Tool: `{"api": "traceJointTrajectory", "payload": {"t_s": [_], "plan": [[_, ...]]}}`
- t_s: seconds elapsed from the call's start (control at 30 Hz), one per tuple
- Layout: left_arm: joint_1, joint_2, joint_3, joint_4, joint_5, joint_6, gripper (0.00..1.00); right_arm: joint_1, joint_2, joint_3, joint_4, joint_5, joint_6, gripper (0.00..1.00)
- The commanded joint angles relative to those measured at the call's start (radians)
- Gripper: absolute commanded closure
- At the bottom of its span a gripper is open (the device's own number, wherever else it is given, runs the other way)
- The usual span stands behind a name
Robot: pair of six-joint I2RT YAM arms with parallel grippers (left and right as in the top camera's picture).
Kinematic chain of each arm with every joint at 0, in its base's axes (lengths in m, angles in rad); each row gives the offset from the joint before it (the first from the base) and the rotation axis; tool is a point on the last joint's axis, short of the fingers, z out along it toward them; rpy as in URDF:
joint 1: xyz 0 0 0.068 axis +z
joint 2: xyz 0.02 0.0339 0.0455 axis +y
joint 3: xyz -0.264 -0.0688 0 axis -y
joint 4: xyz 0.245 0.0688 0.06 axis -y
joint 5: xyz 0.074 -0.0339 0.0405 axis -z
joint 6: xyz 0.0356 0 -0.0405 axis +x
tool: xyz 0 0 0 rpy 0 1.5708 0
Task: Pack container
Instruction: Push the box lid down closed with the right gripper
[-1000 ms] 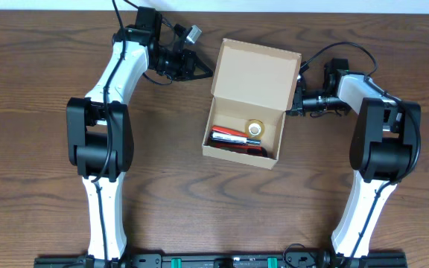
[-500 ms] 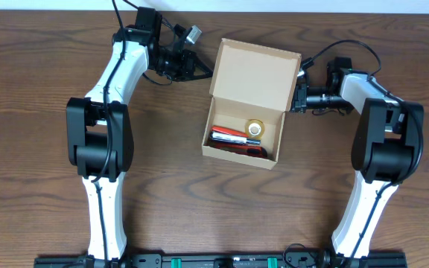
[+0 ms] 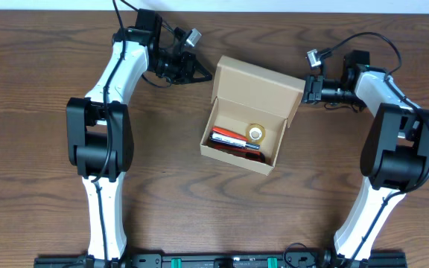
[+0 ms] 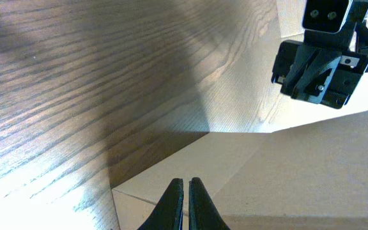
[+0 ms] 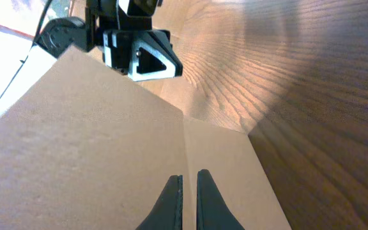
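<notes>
**Box is loaded, lid isn't down yet: you're on the closing part**

Here's how it looks to me. The container (image 3: 233,155) sits about mid-table (image 3: 51,186), and there's already stuff in it: a red marker (image 3: 229,136) lying along the bottom with something dark beside it, plus what looks like a small tape roll (image 3: 256,132) toward the 3 o'clock side. I'd call the filling part done, since I can't spot any loose items left out on the table.

What's left is the lid (image 3: 255,88). It's hinged on the 12 o'clock side and stands open, leaning back, with the inside fully exposed.

Your left claw (image 3: 207,76) is at roughly 11 o'clock from the box, right at the lid's far-left corner. Its fingers are pinched together with nothing between them. Your right claw (image 3: 306,89) is at about 2 o'clock, against the lid's right edge, also closed and empty. Both wrist views show the closed fingertips (image 4: 177,191) hanging over bare cardboard, but I can't tell if they're actually touching it.

My guess is you'll be nudging the flap forward and down with closed claws rather than gripping it. After that, the flap has to seat properly for this to count as packed.
</notes>
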Motion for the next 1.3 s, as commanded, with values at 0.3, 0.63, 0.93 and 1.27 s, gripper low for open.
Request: {"api": "traceJointTrajectory", "payload": {"t_s": [0.3, 0.63, 0.93, 1.27], "plan": [[0.077, -0.011, 0.019, -0.126, -0.016, 0.109, 0.94, 0.014, -0.030, 0.020, -0.028, -0.049, 0.011, 0.99], [0.140, -0.012, 0.019, -0.258, -0.017, 0.235, 0.94, 0.072, -0.082, 0.020, -0.076, -0.040, 0.006, 0.99], [0.152, -0.012, 0.019, -0.349, -0.181, 0.291, 0.94, 0.103, -0.167, 0.020, -0.420, 0.227, -0.272, 0.99], [0.152, -0.012, 0.019, -0.452, -0.537, 0.278, 0.94, 0.105, -0.203, 0.020, -0.637, 0.313, -0.443, 0.99]]}}
